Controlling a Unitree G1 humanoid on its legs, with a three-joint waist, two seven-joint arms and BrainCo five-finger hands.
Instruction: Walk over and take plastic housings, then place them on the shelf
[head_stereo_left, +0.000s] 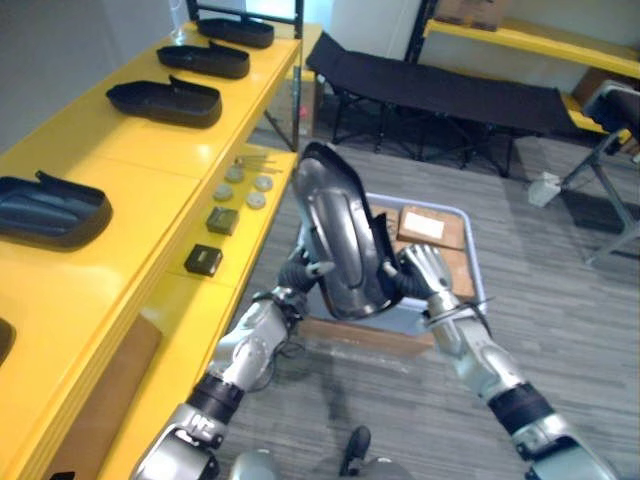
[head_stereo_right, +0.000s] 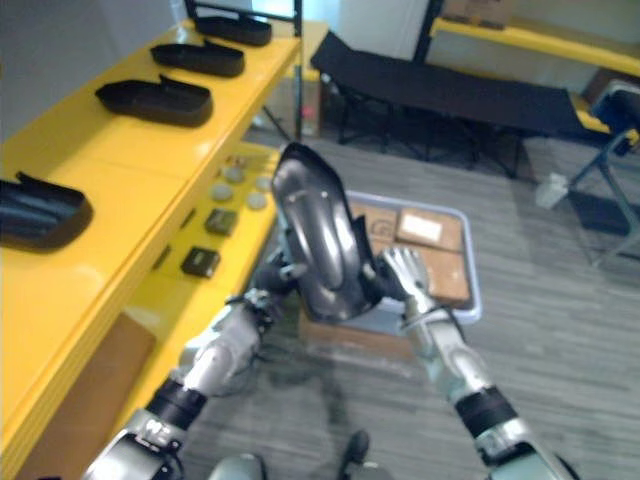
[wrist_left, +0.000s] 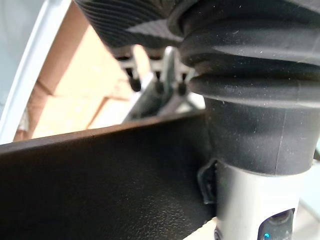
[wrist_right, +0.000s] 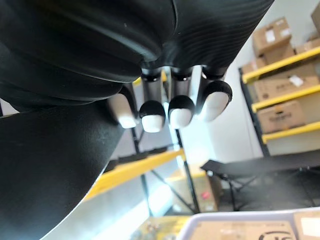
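Near: one housing (head_stereo_left: 340, 240) is held up on end between both hands, above the near side of a grey bin (head_stereo_left: 420, 204). The left hand (head_stereo_left: 300, 278) is open at its left edge, thumb laid over the face. The right hand (head_stereo_left: 428, 272) is set against the right side; whether it is closed on the part cannot be told.

Progress: this housing is lifted but not yet on the shelf. The carry and set-down are judged to be left.

In the bin, flat cardboard boxes (head_stereo_left: 425, 228) are seen; whatever else it holds is hidden by the held piece.

On the lower yellow ledge (head_stereo_left: 180, 300), small dark blocks (head_stereo_left: 204, 260) and grey discs (head_stereo_left: 245, 188) are laid.

Farther left, on the shelf (head_stereo_left: 130, 170), a row of housings (head_stereo_left: 165, 102) is already laid out, at least four counted, well apart, with bare space between the nearest two.
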